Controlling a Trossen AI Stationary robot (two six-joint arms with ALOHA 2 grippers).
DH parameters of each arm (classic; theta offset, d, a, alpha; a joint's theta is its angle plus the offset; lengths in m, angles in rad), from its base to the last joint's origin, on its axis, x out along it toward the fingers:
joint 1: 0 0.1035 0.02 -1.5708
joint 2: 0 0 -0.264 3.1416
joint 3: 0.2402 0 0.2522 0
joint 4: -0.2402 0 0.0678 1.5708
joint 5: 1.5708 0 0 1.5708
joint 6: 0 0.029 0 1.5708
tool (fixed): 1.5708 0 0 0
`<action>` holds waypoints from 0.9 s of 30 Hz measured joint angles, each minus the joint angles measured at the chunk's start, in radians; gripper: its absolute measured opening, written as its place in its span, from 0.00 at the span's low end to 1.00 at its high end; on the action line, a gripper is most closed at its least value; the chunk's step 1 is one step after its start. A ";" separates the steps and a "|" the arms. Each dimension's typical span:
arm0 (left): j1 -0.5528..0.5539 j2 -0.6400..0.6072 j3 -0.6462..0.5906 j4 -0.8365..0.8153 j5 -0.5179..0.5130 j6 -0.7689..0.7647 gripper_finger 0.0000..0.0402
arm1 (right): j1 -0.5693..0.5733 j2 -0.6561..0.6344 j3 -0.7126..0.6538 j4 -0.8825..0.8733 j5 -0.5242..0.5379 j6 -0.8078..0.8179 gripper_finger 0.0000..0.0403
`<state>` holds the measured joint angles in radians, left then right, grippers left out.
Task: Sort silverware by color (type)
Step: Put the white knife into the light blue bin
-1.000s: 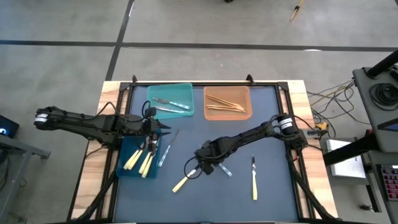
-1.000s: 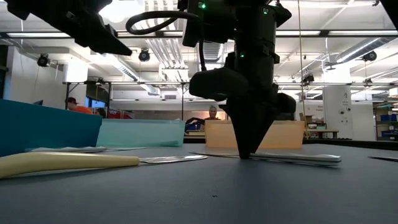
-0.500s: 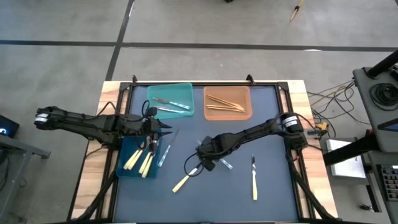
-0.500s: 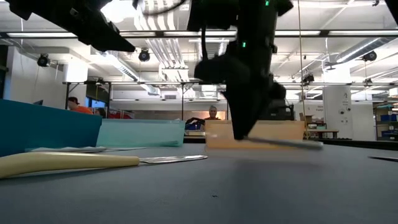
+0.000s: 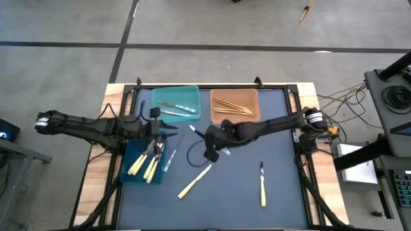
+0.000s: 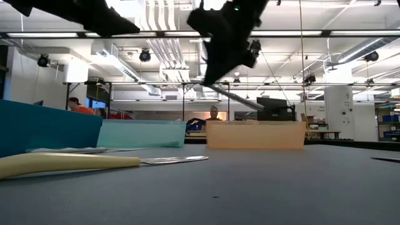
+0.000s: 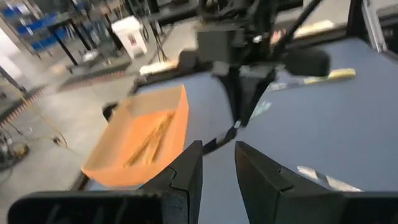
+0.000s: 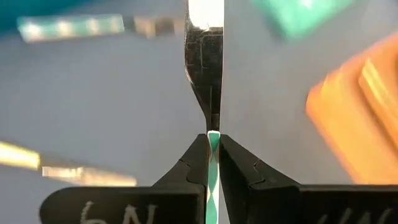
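- The right gripper (image 5: 207, 146) hangs above the middle of the dark blue-grey table mat (image 5: 282, 199), its fingers (image 8: 198, 163) pinching a slim knife with a teal-and-white handle and shiny silver blade (image 8: 205, 68); the blade juts out past the fingertips, and in the low view the knife (image 6: 237, 100) is raised clear of the mat.
- The left gripper (image 5: 168, 133) waits at the nine o'clock side of the mat, over the edge of the dark blue rectangular plastic bin (image 5: 128, 158); its fingers (image 7: 186, 174) stand a little apart with nothing between them.
- That blue bin holds several pale yellow-handled pieces (image 5: 142, 165).
- At about eleven o'clock, the light teal plastic bin (image 5: 183, 94) holds silvery teal-handled pieces (image 5: 174, 110).
- At about twelve o'clock, the orange plastic bin (image 5: 218, 95) holds orange-tan pieces (image 5: 232, 106).
- Loose on the mat: a pale yellow-handled knife (image 5: 194, 181) at six o'clock of the right gripper, another yellow-handled piece (image 5: 262, 185) toward four o'clock, and a teal-handled piece (image 5: 169, 158) just beside the blue bin.
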<state>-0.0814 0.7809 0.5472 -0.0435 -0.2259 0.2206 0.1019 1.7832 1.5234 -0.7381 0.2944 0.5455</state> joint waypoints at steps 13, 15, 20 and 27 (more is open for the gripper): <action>0.000 -0.092 0.002 0.049 -0.027 0.074 0.19 | -0.230 -0.014 0.002 0.471 -0.116 -0.436 0.03; 0.000 -0.108 0.002 0.049 -0.061 0.074 0.19 | -0.263 0.000 0.002 0.550 -0.165 -0.464 0.03; 0.000 -0.151 0.002 0.048 -0.154 0.086 0.19 | -0.331 0.026 0.002 0.736 -0.236 -0.542 0.03; 0.005 -0.188 0.002 0.057 -0.248 0.113 0.19 | -0.400 0.069 0.002 0.962 -0.261 -0.673 0.03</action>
<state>-0.0763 0.5933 0.5491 0.0133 -0.4736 0.3337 -0.2986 1.8523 1.5252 0.2235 0.0335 -0.1270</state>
